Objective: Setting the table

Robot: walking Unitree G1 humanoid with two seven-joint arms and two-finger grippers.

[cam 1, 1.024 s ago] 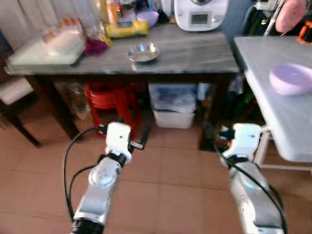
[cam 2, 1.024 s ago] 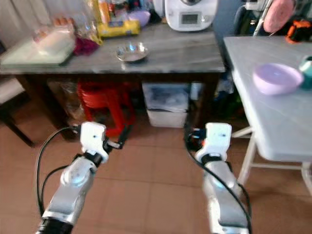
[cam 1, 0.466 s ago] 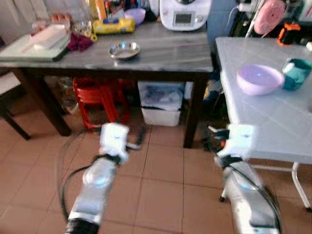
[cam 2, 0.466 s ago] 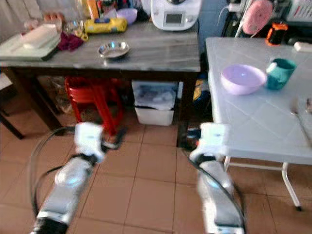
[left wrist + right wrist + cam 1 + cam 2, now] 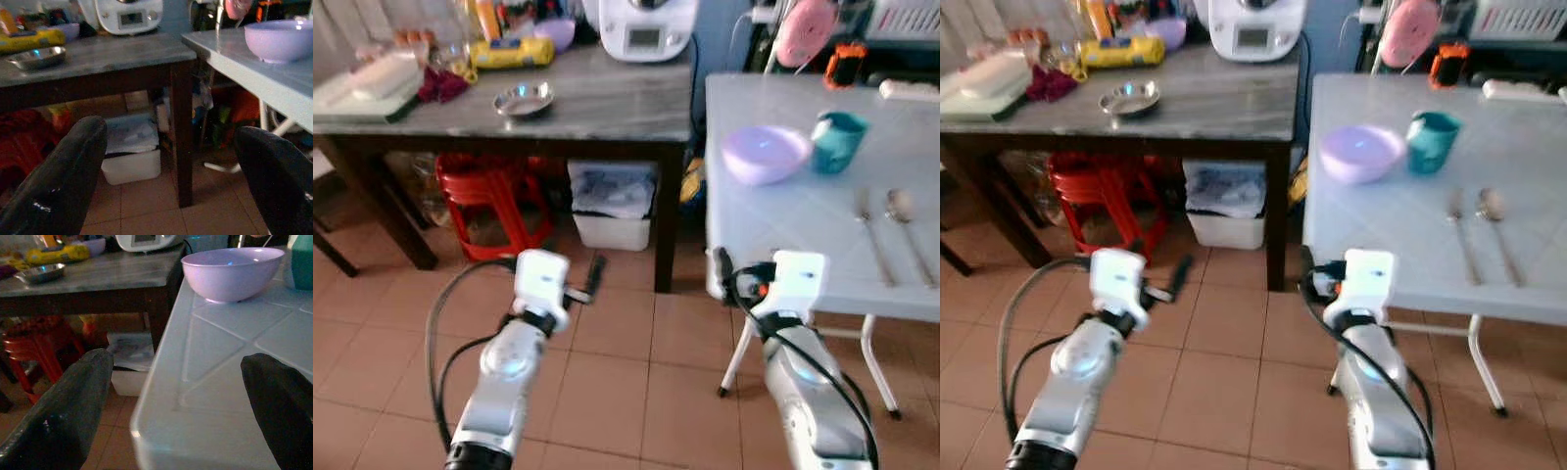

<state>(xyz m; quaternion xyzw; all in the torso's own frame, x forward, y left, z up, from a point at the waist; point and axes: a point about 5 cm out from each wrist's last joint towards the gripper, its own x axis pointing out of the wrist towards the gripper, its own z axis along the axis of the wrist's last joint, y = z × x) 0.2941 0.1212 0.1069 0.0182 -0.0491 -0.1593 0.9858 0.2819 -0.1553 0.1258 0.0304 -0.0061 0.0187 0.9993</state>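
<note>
The robot stood at the near left corner of the white worktop (image 5: 803, 215), both arms raised before it. The right gripper (image 5: 181, 406) had its fingers spread wide and empty, level with the worktop's near edge. The left gripper (image 5: 166, 181), also wide open and holding nothing, hung over the tiled floor (image 5: 636, 392) to the left.

On the white worktop, a lilac bowl (image 5: 765, 154) sat far left with a teal cup (image 5: 837, 141) just beside it on the right; a fork (image 5: 868, 217) and spoon (image 5: 904, 217) lay further right.

The main risk was probably the right arm catching the worktop's edge as it reached in, jolting the folding frame and sliding the bowl or cup. A low approach would cause that.
</note>
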